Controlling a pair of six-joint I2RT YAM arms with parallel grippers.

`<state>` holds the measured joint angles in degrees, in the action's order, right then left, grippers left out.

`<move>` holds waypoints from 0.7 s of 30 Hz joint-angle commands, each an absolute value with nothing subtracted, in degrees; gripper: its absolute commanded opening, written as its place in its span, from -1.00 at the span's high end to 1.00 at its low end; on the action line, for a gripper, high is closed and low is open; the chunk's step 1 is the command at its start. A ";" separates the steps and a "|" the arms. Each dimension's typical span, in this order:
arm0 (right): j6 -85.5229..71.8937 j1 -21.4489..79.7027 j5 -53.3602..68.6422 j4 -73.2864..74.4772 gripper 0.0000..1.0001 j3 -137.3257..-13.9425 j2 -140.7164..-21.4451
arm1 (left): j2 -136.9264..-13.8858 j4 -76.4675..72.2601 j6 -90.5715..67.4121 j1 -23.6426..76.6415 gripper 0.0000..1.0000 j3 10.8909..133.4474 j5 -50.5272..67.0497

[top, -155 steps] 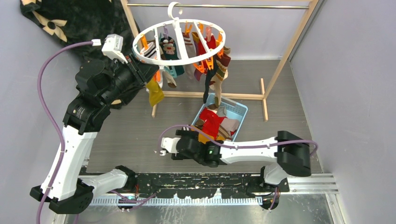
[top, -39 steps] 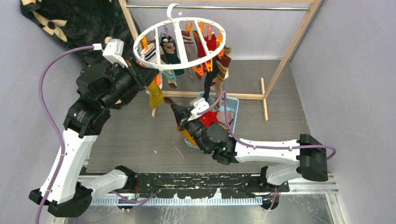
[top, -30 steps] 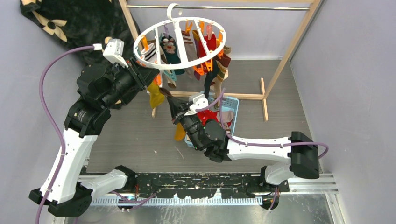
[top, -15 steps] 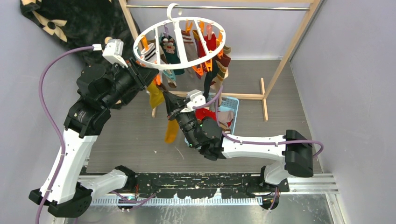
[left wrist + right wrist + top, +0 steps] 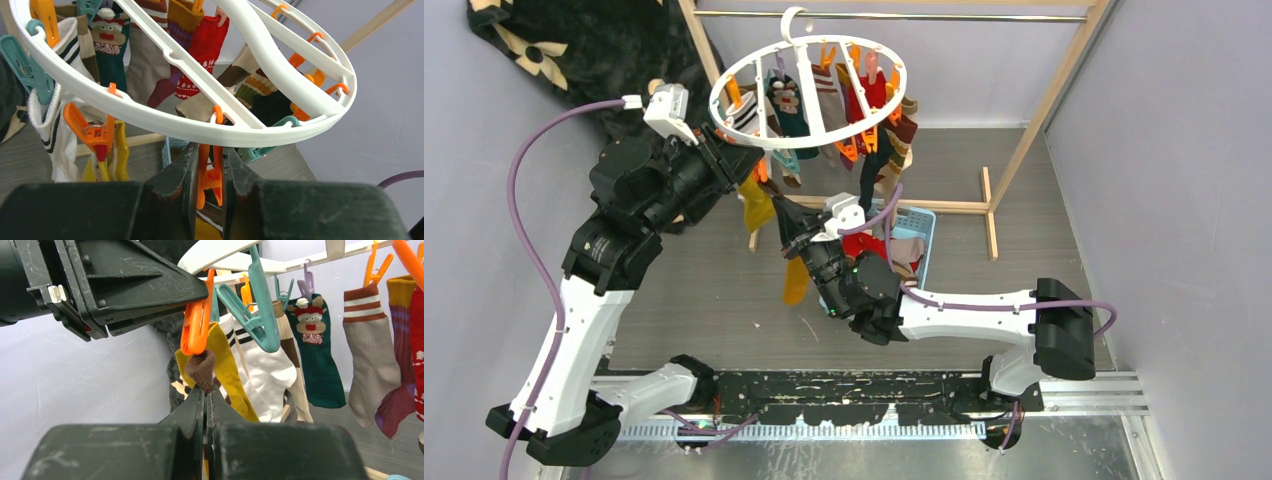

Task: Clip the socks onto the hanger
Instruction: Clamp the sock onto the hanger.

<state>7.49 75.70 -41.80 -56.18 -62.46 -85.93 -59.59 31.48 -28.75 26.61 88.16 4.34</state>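
Sock [image 5: 201,368] (brown tip up) sits pinched tight in my right gripper [image 5: 206,392], just under the orange clip [image 5: 204,186] that my left gripper [image 5: 210,156] squeezes narrowly below the white hanger [image 5: 165,121], where I see other socks [image 5: 202,47] hanging.

In the right wrist view, the black two-finger right gripper [image 5: 206,389] hides all of the soft mustard yellow sock [image 5: 202,371] except its brown cuff tip.

The left pincer [image 5: 210,167] squeezes an orange clip [image 5: 202,176] under the hanger [image 5: 165,122]
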 commanded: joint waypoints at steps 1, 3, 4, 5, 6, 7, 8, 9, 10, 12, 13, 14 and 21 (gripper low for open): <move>8.43 76.35 -43.77 -60.54 0.98 -64.90 -85.25 | -58.35 31.92 -29.72 26.53 0.81 87.71 3.64; 8.82 76.52 -44.66 -61.40 0.98 -64.49 -85.17 | -58.35 31.55 -29.95 26.53 0.81 87.55 3.50; 8.99 76.62 -44.99 -61.88 0.98 -64.35 -85.19 | -58.28 31.41 -30.01 26.55 0.81 87.46 3.40; 9.20 76.70 -45.37 -62.22 0.98 -64.34 -85.27 | -58.28 31.30 -30.05 26.54 0.81 87.38 3.32; 9.44 76.79 -45.84 -62.29 0.98 -64.50 -85.42 | -58.37 31.20 -30.12 26.59 0.82 87.29 3.19; 9.71 76.89 -46.21 -62.45 0.98 -64.65 -85.56 | -58.39 31.20 -30.15 26.55 0.82 87.28 3.02; 9.85 76.98 -46.45 -62.86 0.98 -64.68 -85.67 | -58.42 31.19 -30.26 26.50 0.82 87.29 2.93; 9.92 77.07 -46.49 -63.25 0.98 -64.75 -85.84 | -58.37 31.13 -30.31 26.57 0.83 87.20 2.72; 9.85 77.14 -46.43 -63.35 0.98 -64.89 -86.04 | -58.43 31.05 -30.38 26.57 0.83 87.11 2.58; 9.76 77.30 -46.26 -63.49 0.98 -65.40 -86.47 | -58.49 30.76 -30.53 26.49 0.83 86.97 2.26; 9.67 77.34 -46.16 -63.46 0.98 -65.66 -86.72 | -58.53 30.75 -30.70 26.59 0.83 86.98 1.99; 9.55 77.34 -45.97 -63.44 0.98 -65.84 -86.89 | -58.64 30.76 -30.83 26.55 0.83 87.00 1.75; 8.84 77.34 -45.11 -63.08 0.98 -66.53 -87.41 | -58.84 30.68 -31.22 26.58 0.83 86.84 1.45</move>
<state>9.08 77.08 -45.34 -59.86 -63.55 -87.77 -59.53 29.80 -30.30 26.61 87.18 2.33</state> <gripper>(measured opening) 0.048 0.183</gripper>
